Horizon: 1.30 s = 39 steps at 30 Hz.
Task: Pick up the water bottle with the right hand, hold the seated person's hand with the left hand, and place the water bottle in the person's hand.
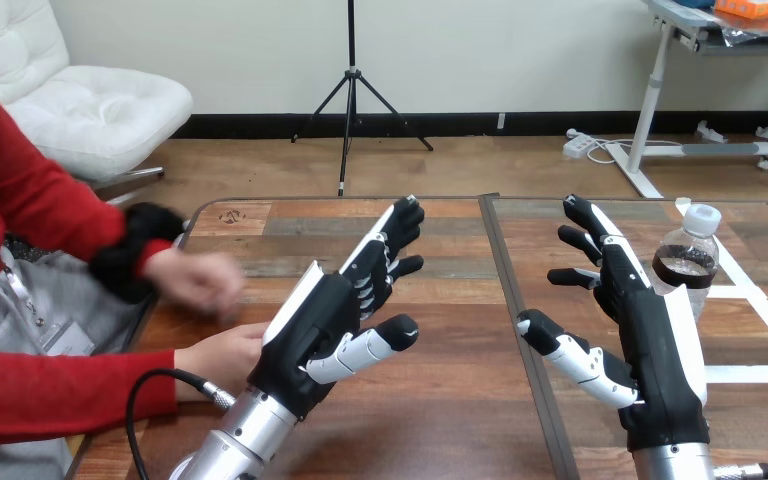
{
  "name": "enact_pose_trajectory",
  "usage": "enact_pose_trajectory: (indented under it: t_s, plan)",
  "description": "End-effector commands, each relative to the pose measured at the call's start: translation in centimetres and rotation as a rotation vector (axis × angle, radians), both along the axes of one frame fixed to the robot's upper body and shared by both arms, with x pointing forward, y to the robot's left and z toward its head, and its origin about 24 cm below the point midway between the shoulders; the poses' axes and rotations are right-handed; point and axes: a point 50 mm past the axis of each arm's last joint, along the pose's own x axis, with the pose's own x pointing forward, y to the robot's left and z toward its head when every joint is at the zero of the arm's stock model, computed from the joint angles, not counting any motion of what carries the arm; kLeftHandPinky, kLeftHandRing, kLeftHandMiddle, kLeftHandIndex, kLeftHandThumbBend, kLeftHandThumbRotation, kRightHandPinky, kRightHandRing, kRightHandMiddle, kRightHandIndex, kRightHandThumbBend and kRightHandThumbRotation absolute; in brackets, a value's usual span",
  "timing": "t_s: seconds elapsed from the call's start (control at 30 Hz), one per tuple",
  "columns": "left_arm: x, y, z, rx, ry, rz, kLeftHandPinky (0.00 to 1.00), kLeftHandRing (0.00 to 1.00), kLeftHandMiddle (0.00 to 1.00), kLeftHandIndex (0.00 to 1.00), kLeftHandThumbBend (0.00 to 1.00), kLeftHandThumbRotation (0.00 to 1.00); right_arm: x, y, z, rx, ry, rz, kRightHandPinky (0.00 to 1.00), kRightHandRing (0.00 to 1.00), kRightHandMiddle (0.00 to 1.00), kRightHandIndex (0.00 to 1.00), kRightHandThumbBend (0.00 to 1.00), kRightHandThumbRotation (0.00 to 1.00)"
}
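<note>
I see my left hand [328, 318] and right hand [650, 330] with fingers straight, holding nothing. The water bottle [688, 262] stands upright on the table [450, 400], just beside my right hand.

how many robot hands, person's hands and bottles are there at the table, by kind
robot hands: 2, the left hand and the right hand
person's hands: 2, the farther hand and the nearer hand
water bottle: 1
total: 5
</note>
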Motion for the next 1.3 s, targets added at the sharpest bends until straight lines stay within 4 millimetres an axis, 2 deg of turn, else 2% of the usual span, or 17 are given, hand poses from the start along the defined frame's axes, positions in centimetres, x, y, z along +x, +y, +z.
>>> enact_pose_trajectory:
  t_s: [0.0, 1.27]
  plan:
    - [1.42, -0.29, 2.33, -0.011, -0.119, 0.009, 0.91, 0.99, 1.0, 1.0, 1.0, 0.73, 0.63, 0.68, 1.45, 0.017, -0.086, 0.019, 0.7, 0.89, 0.93, 0.91, 1.0, 0.71]
    - [1.06, -0.38, 1.91, -0.02, -0.105, 0.017, 0.92, 0.99, 1.0, 1.0, 1.0, 0.73, 0.59, 1.04, 1.54, 0.018, -0.084, 0.033, 0.72, 0.89, 0.93, 0.9, 1.0, 0.69]
